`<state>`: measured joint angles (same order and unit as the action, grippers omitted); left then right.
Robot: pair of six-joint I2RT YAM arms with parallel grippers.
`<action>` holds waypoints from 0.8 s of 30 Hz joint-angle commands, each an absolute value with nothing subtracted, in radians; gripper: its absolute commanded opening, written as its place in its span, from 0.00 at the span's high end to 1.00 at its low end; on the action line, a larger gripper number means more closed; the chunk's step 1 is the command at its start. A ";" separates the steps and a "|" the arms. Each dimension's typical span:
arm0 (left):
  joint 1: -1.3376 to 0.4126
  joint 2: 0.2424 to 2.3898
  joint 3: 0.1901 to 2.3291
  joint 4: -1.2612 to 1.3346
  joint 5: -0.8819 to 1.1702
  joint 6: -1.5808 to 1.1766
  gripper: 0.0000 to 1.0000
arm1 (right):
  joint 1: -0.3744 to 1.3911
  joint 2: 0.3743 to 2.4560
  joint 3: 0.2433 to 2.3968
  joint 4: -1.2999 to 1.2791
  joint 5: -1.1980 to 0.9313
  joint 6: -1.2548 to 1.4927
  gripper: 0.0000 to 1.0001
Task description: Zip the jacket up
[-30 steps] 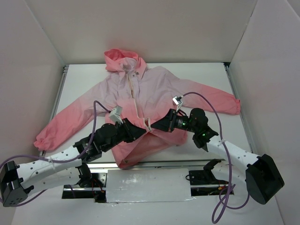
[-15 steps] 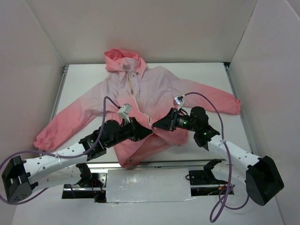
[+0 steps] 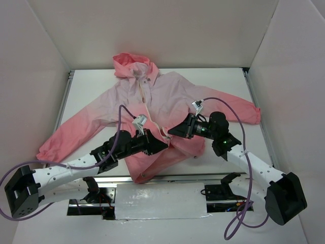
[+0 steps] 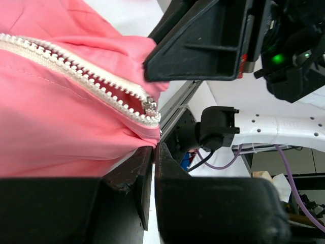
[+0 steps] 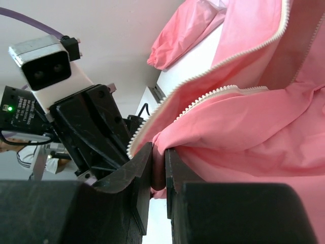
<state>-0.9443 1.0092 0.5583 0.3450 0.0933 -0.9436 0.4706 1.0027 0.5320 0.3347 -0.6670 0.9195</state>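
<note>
the jacket (image 3: 162,94) lies spread on the counter (image 3: 228,81), hood at the far end. near its hem the left pincer (image 4: 153,152) is clamped on coral fabric just beside the zipper (image 4: 76,72) end. the right pincer (image 5: 158,155) is pinched on a fabric fold close by.

The jacket (image 3: 152,101) lies face-up (lilac fading to coral), lower zipper (image 4: 76,71) open.

You get bright, even light from above in the top view, with only soft shadows beneath the arms (image 3: 66,170). From the left wrist, the zipper teeth (image 4: 76,71) of the jacket (image 4: 51,127) ahead of the left gripper (image 4: 153,150) look crisp, while the gripper itself is dark and blurred. Up close the right gripper (image 5: 158,152) is equally dark against a grey wall (image 5: 127,30).
</note>
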 commanded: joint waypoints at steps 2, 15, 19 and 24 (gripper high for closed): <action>-0.962 0.980 0.531 0.333 0.175 -0.940 1.00 | 0.445 0.979 0.594 0.405 -0.629 0.920 1.00; -0.951 0.976 0.543 0.417 0.115 -0.888 1.00 | 0.448 0.899 0.445 0.453 -0.766 0.925 1.00; -0.950 0.986 0.560 0.402 0.088 -0.896 1.00 | 0.448 0.838 0.382 0.423 -0.738 0.922 1.00; -0.948 1.006 0.592 0.385 0.107 -0.908 1.00 | 0.454 0.799 0.298 0.491 -0.738 0.998 1.00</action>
<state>-0.9474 0.9993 0.5453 0.3130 0.0978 -0.9176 0.4480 0.8265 0.3397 0.4236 -0.7185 0.9550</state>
